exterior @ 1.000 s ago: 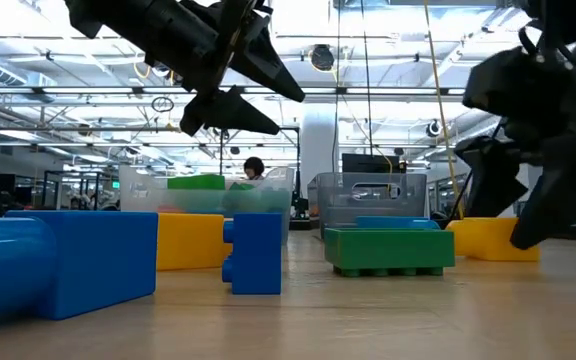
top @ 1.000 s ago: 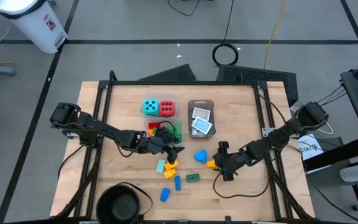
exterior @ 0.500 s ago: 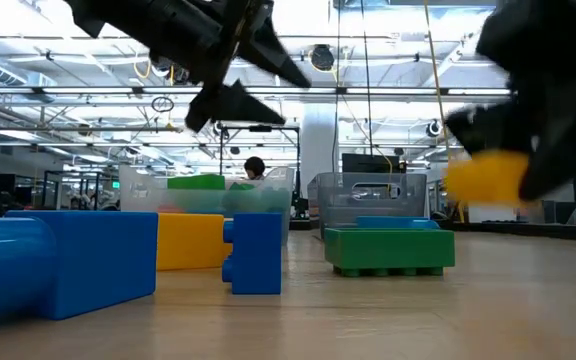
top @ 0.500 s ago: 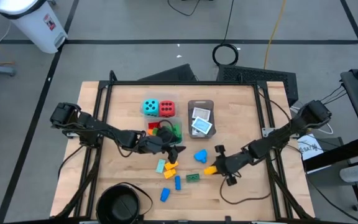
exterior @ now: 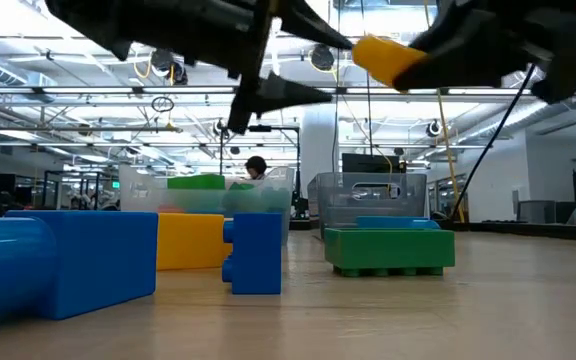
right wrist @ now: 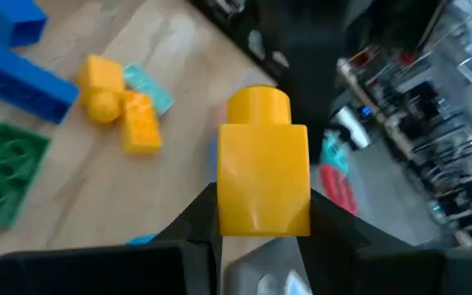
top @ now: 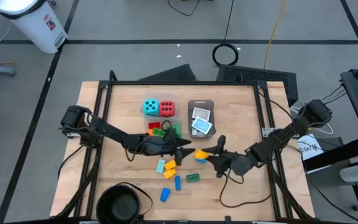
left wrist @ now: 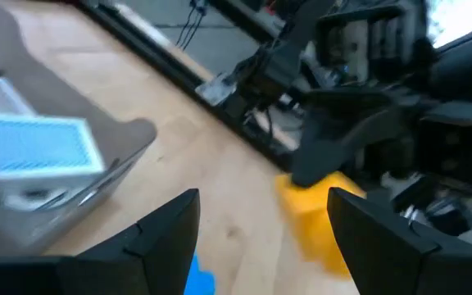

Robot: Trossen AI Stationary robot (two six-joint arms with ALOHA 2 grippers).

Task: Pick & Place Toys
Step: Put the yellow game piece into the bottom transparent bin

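you have two dice (top: 158, 107) side by side at the table's far side, a tub (top: 165, 129) just in front of them and a second tub (top: 201, 117) to their right. loose bricks (top: 171, 172) lie nearer you, left of the raised brick (top: 200, 154).

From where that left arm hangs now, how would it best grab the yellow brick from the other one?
The right tool clamps the yellow brick by its lower body, leaving the round stud end free. The open left tool faces it. It would probably do best to come straight on and close on the free upper part across the flat sides, below the stud.
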